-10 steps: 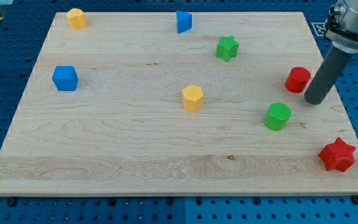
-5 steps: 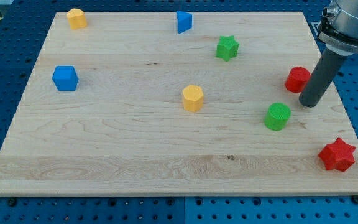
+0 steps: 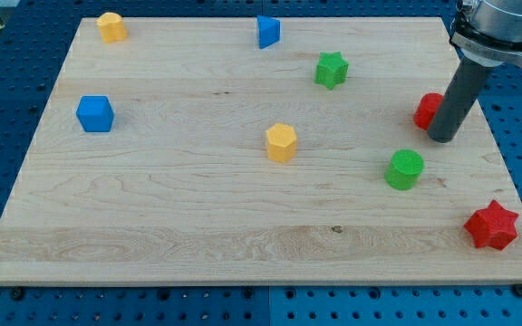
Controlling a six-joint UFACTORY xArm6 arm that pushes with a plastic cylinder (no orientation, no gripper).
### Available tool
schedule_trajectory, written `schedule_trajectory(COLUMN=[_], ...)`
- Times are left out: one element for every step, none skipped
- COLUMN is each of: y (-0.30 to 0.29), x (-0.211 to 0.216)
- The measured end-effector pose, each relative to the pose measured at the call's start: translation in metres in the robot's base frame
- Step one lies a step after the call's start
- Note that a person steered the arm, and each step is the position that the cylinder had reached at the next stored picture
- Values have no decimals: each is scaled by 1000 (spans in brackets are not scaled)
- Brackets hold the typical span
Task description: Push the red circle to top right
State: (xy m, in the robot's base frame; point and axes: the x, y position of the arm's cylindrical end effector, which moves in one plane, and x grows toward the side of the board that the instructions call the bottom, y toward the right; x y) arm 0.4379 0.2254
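Note:
The red circle (image 3: 427,110) sits near the board's right edge, about a third of the way down the view. My dark rod comes down from the view's top right and covers the circle's right part. My tip (image 3: 441,138) rests on the board just below and right of the red circle, touching or nearly touching it. The green circle (image 3: 405,168) lies a little below and left of my tip.
A red star (image 3: 491,225) lies at the bottom right. A green star (image 3: 331,69) and a blue triangular block (image 3: 267,31) lie toward the top. A yellow hexagon (image 3: 281,142) is mid-board, a blue cube (image 3: 94,113) at left, a yellow block (image 3: 111,26) top left.
My tip has slid left and slightly up, closing in on the red circle's lower right side. The red circle has shifted a little to the left. Other blocks have not moved.

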Motion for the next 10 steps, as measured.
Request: schedule_trajectory(y=[-2, -11, -20, -22, -22, -22, -22, -21, -14, -5], x=[-10, -22, -35, -42, -50, -63, -74, -78, -78, -78])
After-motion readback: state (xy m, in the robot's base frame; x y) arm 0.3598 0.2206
